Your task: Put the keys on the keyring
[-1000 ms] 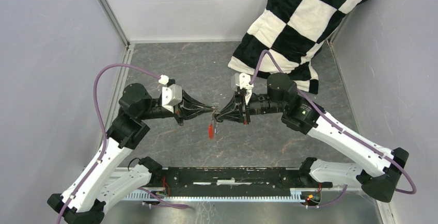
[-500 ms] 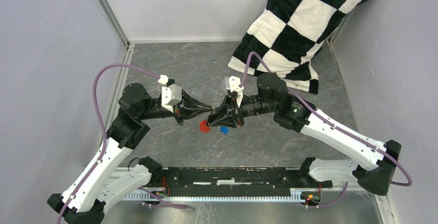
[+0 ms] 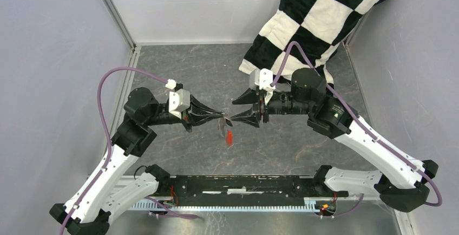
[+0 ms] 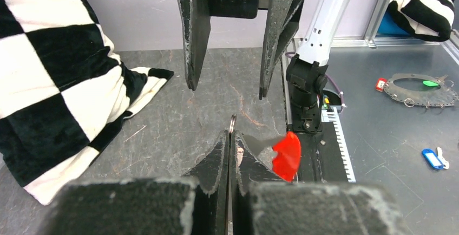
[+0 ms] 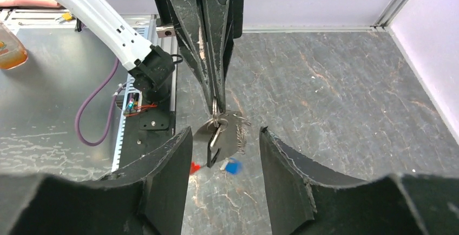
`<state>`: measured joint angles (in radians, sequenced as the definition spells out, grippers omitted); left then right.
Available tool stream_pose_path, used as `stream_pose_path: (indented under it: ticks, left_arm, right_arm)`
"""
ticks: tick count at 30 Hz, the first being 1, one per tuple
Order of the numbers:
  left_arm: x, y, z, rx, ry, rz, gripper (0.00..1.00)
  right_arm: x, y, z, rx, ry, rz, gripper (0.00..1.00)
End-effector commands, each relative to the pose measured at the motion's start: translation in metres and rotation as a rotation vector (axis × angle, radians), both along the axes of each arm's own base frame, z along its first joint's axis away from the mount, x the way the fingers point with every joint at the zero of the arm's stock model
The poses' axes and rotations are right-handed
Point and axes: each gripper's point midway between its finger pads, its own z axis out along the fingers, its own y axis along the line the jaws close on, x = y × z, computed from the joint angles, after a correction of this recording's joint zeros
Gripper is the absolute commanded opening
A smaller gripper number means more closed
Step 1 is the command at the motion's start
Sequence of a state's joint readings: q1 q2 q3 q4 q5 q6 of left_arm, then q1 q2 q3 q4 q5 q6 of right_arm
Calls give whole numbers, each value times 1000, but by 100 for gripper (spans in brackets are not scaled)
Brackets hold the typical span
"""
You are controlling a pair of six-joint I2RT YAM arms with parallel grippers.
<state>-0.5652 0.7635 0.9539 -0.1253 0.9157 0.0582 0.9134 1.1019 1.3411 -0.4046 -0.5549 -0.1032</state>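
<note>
Hanging from the tips of the L gripper (image 3: 222, 116), the keyring (image 5: 215, 107) is held clear of the table (image 3: 178, 67), approx. mid-workspace, w/ its red tag (image 3: 229, 137) dangling below. Keys: the R wrist view shows a dark-headed key (image 5: 212, 152) and a blue head (image 5: 233, 166) slung under the ring alongside the tag. All are motion-blurred, so can't confirm both are fully threaded on. Judgement: threading looks done or nearly so. What's left is prob. a check that both keys sit on the loop, then setting the bunch down. L gripper: jaws clamped tight on the ring's upper edge, w/ only a sliver of metal showing past the tips in the L wrist view. R gripper (image 3: 233, 111): jaws about half open, holding nothing, tips facing the L tips. It is just beside the ring but apart from it, and the ring lines up w/ the gap btwn its fingers. Checkered blanket (image 3: 319, 24) lies far R, well apart.
</note>
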Motion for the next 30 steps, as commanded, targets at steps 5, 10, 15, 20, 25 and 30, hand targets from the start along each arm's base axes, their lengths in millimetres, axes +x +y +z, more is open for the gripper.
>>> stream_pose_path:
  ticks: [5, 10, 15, 20, 25, 30]
  left_arm:
    - [-11, 1, 11, -21, -86, -51, 2]
    - [-11, 2, 10, -12, -89, -51, 2]
    - [-12, 1, 5, -1, -88, -65, 2]
    - [-10, 1, -5, 34, -99, -67, 2]
    - [-7, 1, -21, 90, -93, -74, 17]
    - [-3, 4, -33, 139, -77, -47, 54]
  right_arm:
    - [1, 17, 10, 42, -10, 66, 50]
    - [-4, 23, 6, 47, 16, 118, 31]
    - [-8, 27, 0, 55, 50, 153, 2]
    - [-11, 28, -1, 61, 72, 165, 0]
    - [-9, 27, -9, 28, 86, 149, 0]
    - [1, 23, -18, -17, 82, 84, 0]
